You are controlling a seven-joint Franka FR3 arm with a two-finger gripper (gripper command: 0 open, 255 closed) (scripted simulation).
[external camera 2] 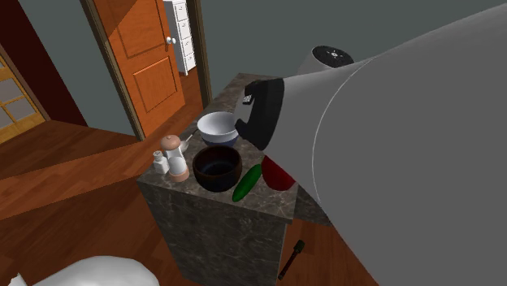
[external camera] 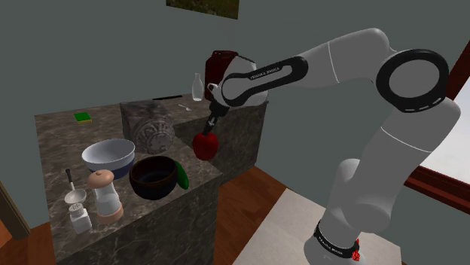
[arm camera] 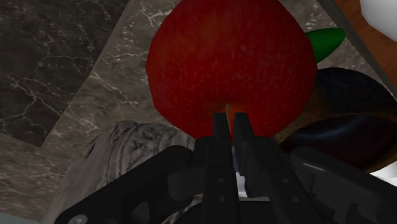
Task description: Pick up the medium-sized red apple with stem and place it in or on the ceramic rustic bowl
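Cucumber (external camera 2: 247, 183) between apple (external camera 2: 278, 173) and bowl (external camera 2: 207, 180)

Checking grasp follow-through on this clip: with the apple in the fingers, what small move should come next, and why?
Probably shift the black gripper, shut on the stem of the round red apple, sideways toward the dark round bowl without dropping lower, because the green cucumber lies between apple and bowl.

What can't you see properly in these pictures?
- Second exterior view: the arm covers most of the red apple.
- Shoulder view: the arm hides part of a dark red thing behind it.
- Wrist view: the red apple hides much of the dark bowl; the gripper covers most of the apple's stem.
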